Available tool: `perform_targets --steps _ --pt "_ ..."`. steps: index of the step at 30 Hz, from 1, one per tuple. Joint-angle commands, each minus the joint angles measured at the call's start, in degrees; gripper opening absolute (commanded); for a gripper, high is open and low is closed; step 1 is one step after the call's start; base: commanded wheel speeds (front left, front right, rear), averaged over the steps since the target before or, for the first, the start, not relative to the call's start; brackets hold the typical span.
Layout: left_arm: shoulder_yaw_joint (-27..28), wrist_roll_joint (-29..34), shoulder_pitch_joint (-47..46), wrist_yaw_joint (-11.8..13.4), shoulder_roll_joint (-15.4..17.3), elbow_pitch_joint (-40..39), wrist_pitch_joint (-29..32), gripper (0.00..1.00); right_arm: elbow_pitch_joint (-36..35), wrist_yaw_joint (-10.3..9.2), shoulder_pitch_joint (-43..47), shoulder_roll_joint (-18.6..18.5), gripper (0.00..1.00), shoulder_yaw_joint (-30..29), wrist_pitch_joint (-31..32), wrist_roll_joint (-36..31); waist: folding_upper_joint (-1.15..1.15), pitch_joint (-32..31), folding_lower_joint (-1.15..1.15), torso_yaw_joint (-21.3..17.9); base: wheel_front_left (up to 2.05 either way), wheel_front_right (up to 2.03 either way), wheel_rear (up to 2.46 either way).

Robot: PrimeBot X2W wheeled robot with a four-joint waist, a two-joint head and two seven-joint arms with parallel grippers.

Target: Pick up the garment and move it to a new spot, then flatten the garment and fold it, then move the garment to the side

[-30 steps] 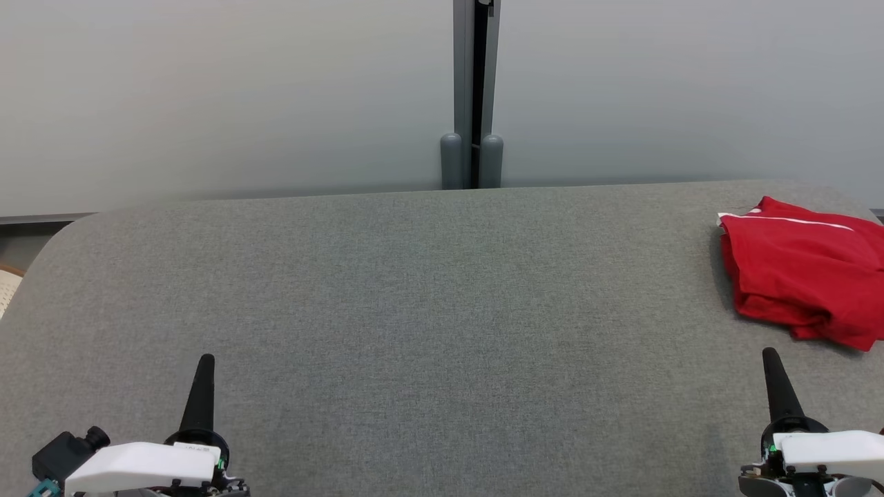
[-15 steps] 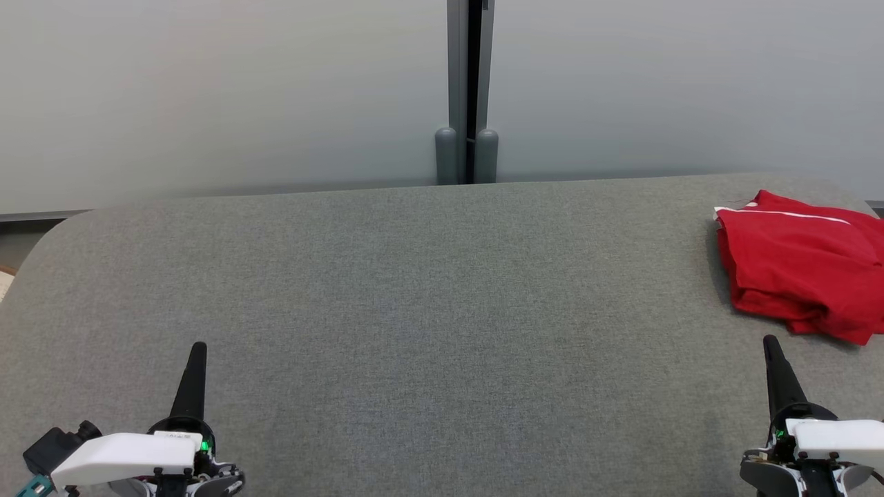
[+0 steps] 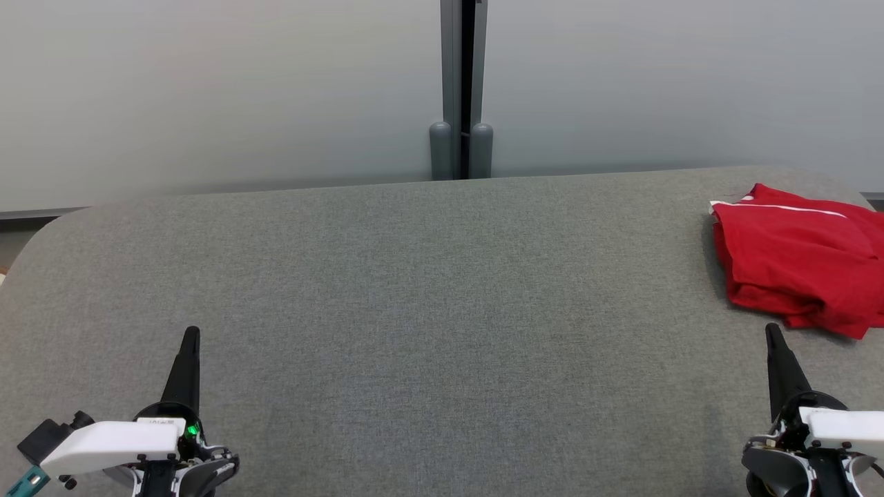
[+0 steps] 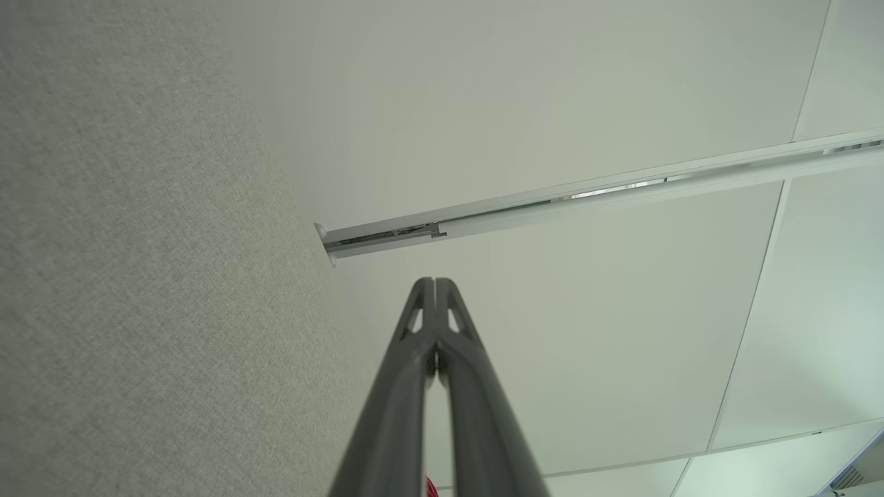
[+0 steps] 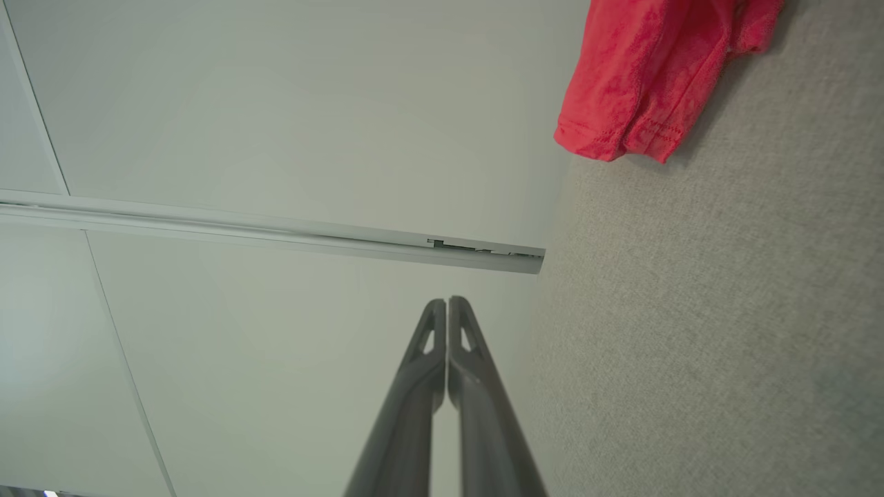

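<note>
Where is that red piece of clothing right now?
In the head view, the red garment lies bunched at the far right of the grey table, just beyond the right claw.

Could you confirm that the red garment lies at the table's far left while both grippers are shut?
Not quite: the head view shows the red garment at the far right of the table. The left gripper and right gripper are indeed shut.

garment (image 3: 794,276) on table's (image 3: 414,310) far right, ahead of right hand (image 3: 771,333).
</note>
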Motion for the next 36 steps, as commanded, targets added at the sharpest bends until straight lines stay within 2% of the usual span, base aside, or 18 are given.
perform_targets --steps 1,17,36 --pt "0.5 -1.6 -1.1 -0.5 0.2 0.1 0.4 0.0 -0.1 0.0 -0.8 -0.3 0.0 -0.2 0.5 1.5 0.0 0.1 0.0 -0.1 0.0 0.0 0.0" --pt "1.7 -7.9 -2.8 -1.2 0.0 0.9 2.3 0.0 0.2 0.0 -2.1 -0.3 0.0 -0.8 2.1 8.0 0.0 0.8 0.0 -0.7 0.0 0.0 0.0" --pt "2.1 -7.3 -2.7 -1.1 -0.3 0.9 2.6 0.0 0.2 0.0 -2.1 -0.3 0.0 -0.7 2.1 7.9 0.0 0.8 0.0 -0.7 0.0 0.0 0.0"
